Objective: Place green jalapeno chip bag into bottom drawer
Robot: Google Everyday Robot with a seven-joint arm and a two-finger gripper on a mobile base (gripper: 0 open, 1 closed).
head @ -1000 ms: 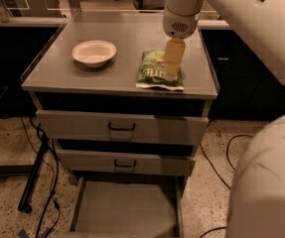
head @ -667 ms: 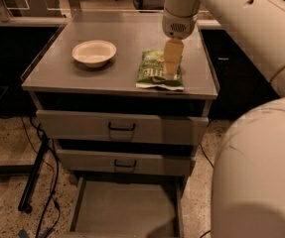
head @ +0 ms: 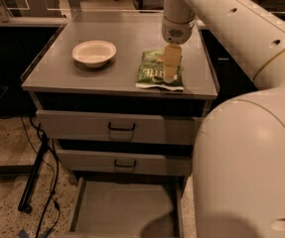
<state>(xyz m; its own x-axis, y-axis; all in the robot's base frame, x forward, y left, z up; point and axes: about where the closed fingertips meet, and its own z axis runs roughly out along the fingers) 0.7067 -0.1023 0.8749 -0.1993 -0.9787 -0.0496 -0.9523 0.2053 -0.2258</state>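
The green jalapeno chip bag (head: 152,69) lies flat on the grey cabinet top (head: 127,38), near its front right corner. My gripper (head: 171,76) hangs straight down over the right half of the bag, its pale fingers (head: 171,61) a little above the bag's surface. The bottom drawer (head: 124,209) is pulled out below, its flat grey floor bare and partly shadowed by my arm.
A round cream bowl (head: 94,52) sits on the cabinet top, left of the bag. Two grey drawers with black handles (head: 121,128) are shut above the open one. Cables and a black stand leg (head: 35,182) lie on the floor at left. My arm fills the right side.
The gripper has moved lower over the bag. The arm's bulk has grown larger at the right and lower edge of the view.
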